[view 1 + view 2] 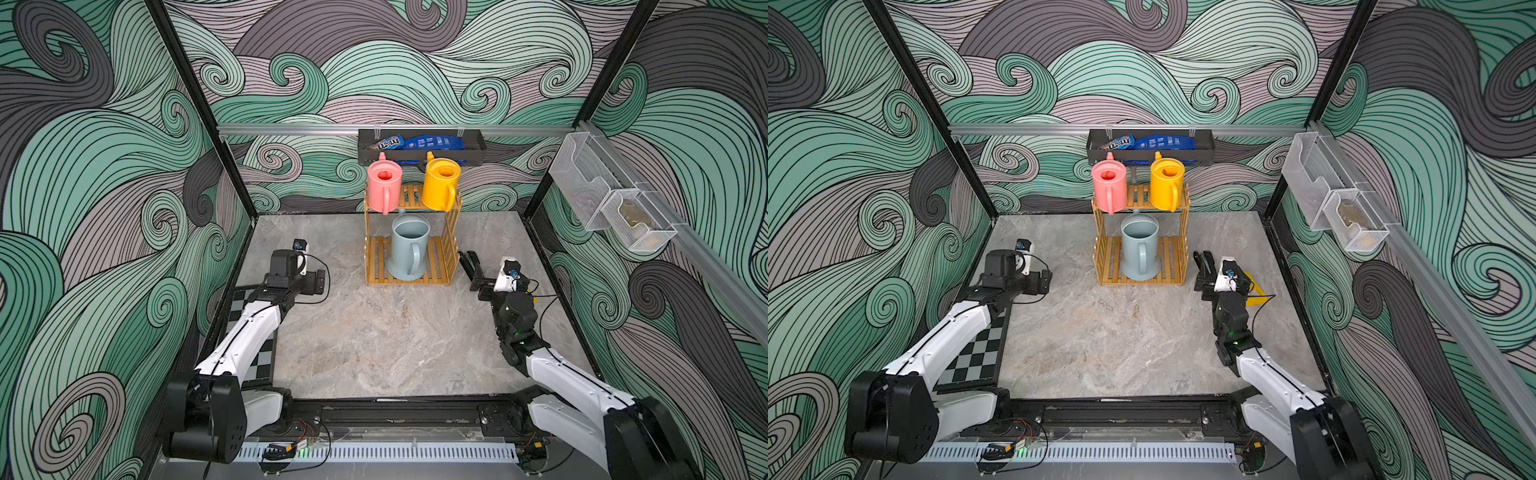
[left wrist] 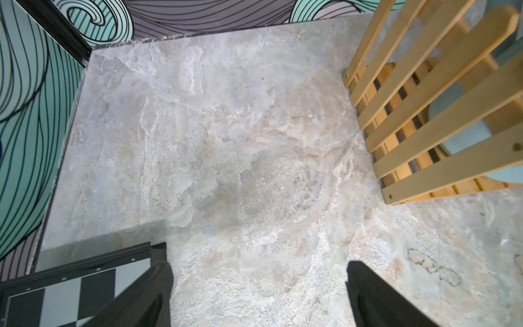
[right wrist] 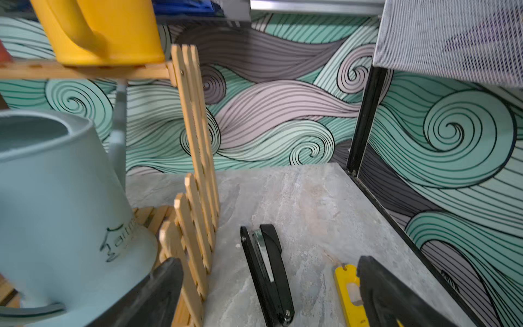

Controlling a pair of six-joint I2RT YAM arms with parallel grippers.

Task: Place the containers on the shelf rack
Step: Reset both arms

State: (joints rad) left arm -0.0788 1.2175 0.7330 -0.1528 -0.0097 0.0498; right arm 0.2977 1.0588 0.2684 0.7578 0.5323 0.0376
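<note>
The wooden shelf rack [image 1: 451, 245] [image 1: 1173, 257] stands at the back middle of the table. On its upper tier a pink watering can [image 1: 384, 187] [image 1: 1109, 187] and a yellow one [image 1: 441, 185] [image 1: 1167, 183] stand upright. The large pale blue can [image 1: 409, 249] [image 1: 1140, 249] stands on the lower tier. My left gripper [image 1: 316, 282] [image 2: 259, 294] hangs open and empty over bare table, left of the rack [image 2: 424, 93]. My right gripper [image 1: 478, 278] [image 3: 268, 263] is open and empty, held well above the table beside the rack's right side [image 3: 195, 141], next to the blue can [image 3: 56, 198].
A black stapler [image 3: 266, 269] and a yellow tool [image 3: 346, 294] lie on the table in front of the right gripper. A black wall tray [image 1: 478, 143] with snack bags hangs behind the rack. Clear mesh bins [image 1: 611, 195] hang on the right wall. A checkerboard [image 1: 249, 332] lies under the left arm.
</note>
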